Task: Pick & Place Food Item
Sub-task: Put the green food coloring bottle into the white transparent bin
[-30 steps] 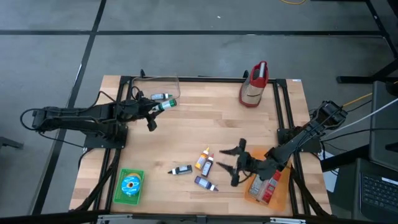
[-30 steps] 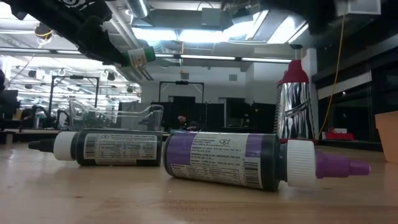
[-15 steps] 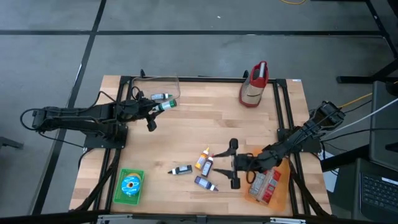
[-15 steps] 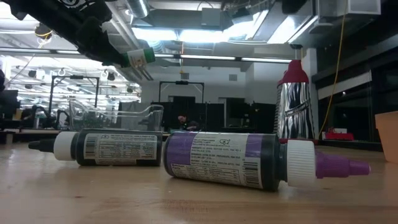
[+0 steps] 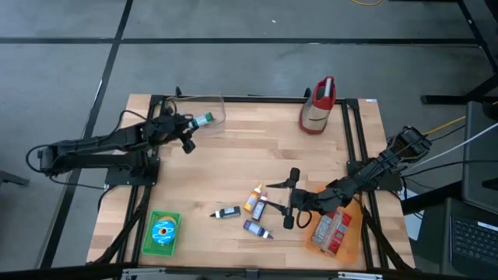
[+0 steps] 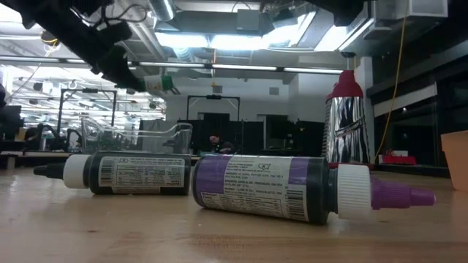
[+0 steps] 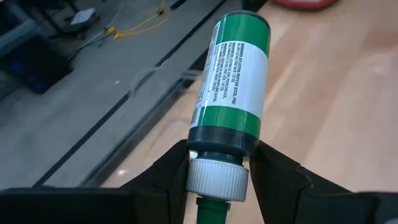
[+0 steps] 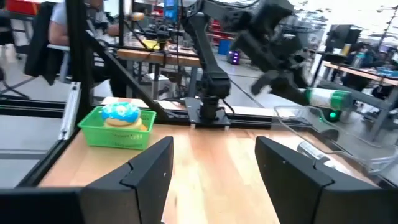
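Fingers of your left gripper (image 5: 189,124) are grasping the green bottle (image 5: 203,120) at its neck, just under the white cap, and you are holding it in the air above the clear container (image 5: 204,101) at the far left corner of the table (image 5: 233,155). In the left wrist view the bottle (image 7: 233,81) is pointing away from the two dark fingers (image 7: 163,180). Your right gripper (image 5: 289,199) is hovering with released, wide-spread fingers beside the small bottles (image 5: 255,204) that are lying at the near middle of the table. An orange tray (image 5: 352,233) with a red packet (image 5: 331,231) is sitting under the right arm. A green basket (image 5: 162,232) with a blue donut is standing near the front left corner, and a red and silver pouch (image 5: 318,106) is standing at the far right.
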Motion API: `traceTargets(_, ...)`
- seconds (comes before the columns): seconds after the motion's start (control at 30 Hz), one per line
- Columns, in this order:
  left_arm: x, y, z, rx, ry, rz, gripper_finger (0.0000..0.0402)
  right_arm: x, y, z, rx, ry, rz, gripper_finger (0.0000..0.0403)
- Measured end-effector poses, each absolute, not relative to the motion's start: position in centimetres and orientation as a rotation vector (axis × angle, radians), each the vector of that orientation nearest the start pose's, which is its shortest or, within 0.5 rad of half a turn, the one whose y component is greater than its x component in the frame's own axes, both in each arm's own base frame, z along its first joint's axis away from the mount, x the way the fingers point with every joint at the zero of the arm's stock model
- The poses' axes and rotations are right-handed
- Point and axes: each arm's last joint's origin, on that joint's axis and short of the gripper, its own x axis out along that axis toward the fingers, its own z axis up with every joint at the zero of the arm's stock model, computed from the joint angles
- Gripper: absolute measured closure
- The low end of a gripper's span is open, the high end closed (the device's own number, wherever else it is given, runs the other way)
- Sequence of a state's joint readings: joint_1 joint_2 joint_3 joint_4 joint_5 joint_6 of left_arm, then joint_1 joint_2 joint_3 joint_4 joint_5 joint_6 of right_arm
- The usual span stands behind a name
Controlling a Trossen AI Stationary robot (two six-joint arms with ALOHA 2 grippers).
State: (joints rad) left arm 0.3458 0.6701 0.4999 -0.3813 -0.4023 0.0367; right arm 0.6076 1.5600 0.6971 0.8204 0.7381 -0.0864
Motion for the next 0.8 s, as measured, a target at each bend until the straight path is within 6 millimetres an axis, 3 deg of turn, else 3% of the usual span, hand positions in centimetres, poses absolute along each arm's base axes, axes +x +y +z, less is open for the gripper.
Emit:
traceTargets(0.33, 11.5, 10.7, 22.9, -0.064, 0.624, 0.781, 0.0264, 26.7, 16.2, 21.7, -0.113, 0.039, -0.117, 0.0172)
traceTargets(0.67, 11.9, 14.7, 20.0, -0.25, 0.697, 0.754, 0.0262, 26.7, 16.2, 21.6, -0.116, 0.042, -0.11, 0.0173)
traceTargets(0.8, 12.4, 15.8, 18.6, -0.293, 0.731, 0.765, 0.0214, 26.7, 16.2, 21.5, -0.126, 0.055, -0.11, 0.0173)
